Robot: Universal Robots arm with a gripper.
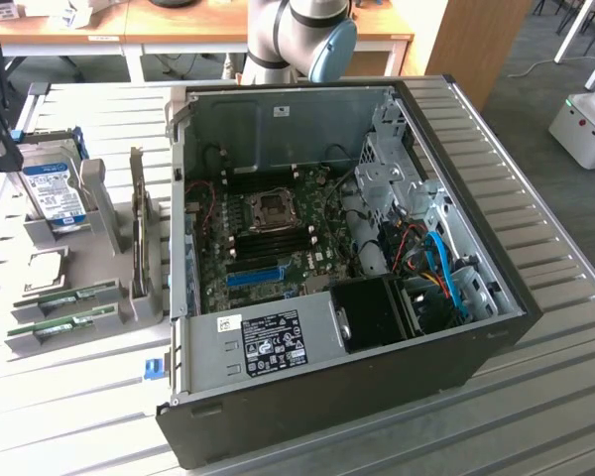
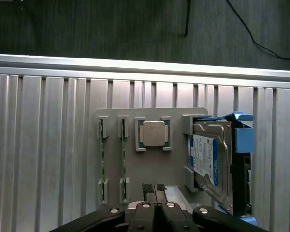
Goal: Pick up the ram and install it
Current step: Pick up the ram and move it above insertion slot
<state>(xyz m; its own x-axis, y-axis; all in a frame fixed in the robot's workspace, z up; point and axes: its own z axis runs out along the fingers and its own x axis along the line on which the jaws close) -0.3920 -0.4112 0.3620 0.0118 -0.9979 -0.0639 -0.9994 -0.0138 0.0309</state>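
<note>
Tabletop [image 2: 48,145] of ribbed metal, dark carpet [image 2: 111,24] beyond; tool [image 2: 153,187] with jaws together, empty, near ram [image 2: 123,154].

1. The computer case [image 1: 496,297] lies open on the slatted table [image 1: 555,397]. The motherboard [image 1: 278,248] lies flat inside it, with the drive cage [image 1: 392,164] to the exterior view's right of the board.
2. My arm's base [image 1: 288,40] stands behind the case.
3. The parts holder [image 1: 99,198] sits on the table, just to the exterior view's left of the case.
4. In the holder — a hard drive [image 2: 210,162] on edge at one end, a processor [image 2: 152,133] flat in the middle, and a ram stick [image 2: 123,157] and second ram stick [image 2: 102,157] on edge, side by side, at the other end.
5. An expansion card [image 1: 139,233] stands on edge along the holder's side nearest the case.
6. My claw [image 2: 153,187] hangs over the holder's rim — between the ram sticks' end and the hard drive.
</note>
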